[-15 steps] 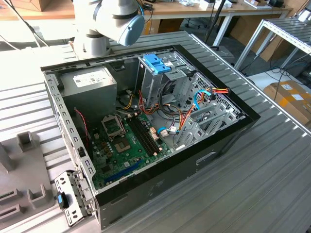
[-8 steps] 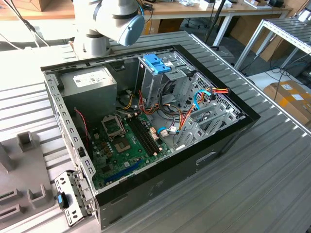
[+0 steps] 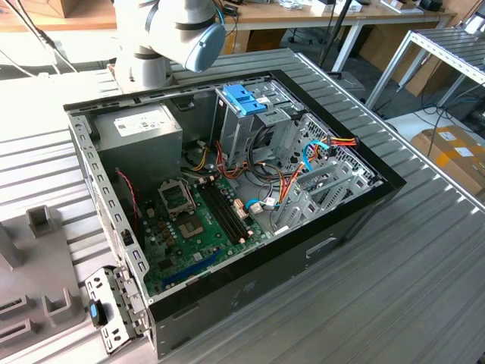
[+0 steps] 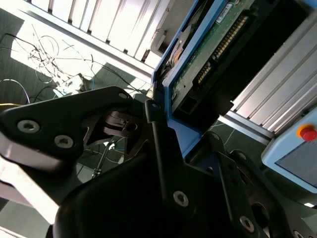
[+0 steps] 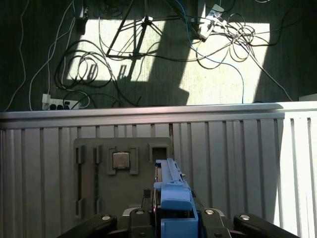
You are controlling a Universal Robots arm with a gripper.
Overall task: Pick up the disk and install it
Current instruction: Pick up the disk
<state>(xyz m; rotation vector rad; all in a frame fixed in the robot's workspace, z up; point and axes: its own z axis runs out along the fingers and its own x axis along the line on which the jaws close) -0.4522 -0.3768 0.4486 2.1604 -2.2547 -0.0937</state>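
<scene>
In both wrist views my gripper (image 5: pixel 174 220) is shut on the disk (image 5: pixel 172 191), its black fingers (image 5: pixel 104 219) pressed against the two light-blue rails. The second wrist view shows the disk's (image 4: pixel 213 47) green circuit-board underside and a blue rail running out past the gripper (image 4: pixel 171 131). The disk hangs above the ribbed metal table (image 5: pixel 237 163), over a grey parts fixture (image 5: pixel 124 163). In the exterior view the open computer case (image 3: pixel 227 182) lies on its side with a blue handle on a grey metal cage (image 3: pixel 244 100) at its back.
Inside the case are the motherboard (image 3: pixel 193 220), the power supply (image 3: pixel 144 133) and loose red and blue cables (image 3: pixel 318 152). The arm's base (image 3: pixel 163 38) stands behind the case. A small bracket (image 3: pixel 110 311) lies at the case's near corner. Cables cover the floor (image 5: pixel 148 59).
</scene>
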